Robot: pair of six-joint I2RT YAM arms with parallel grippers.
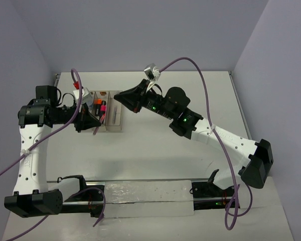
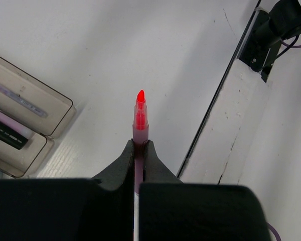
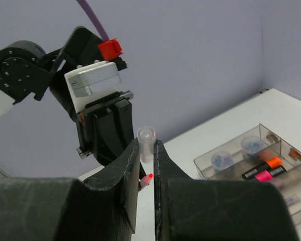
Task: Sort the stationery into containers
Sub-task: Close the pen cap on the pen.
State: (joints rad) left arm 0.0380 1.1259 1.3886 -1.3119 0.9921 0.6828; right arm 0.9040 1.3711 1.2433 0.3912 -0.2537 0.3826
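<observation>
Top view: tray [image 1: 113, 120] near worktop's far-left corner, left claw [image 1: 88, 124] at its left side, right claw [image 1: 118, 98] by its far-right corner. Left wrist: left claw pinches red pen [image 2: 140, 113], tip bare and sticking fwd; could smear or slip. Right wrist: right claw pinches clear cap [image 3: 146, 136], pen tip just below; if misaligned, cap prob pops loose.

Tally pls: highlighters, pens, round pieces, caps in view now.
Highlighters: 2, orange highlighter, pink highlighter, in tray
Pens: 2, grey pen in tray, red-tipped pen in left gripper
Round pieces: 2
Caps: 1, clear cap in right gripper
Total: 7
</observation>
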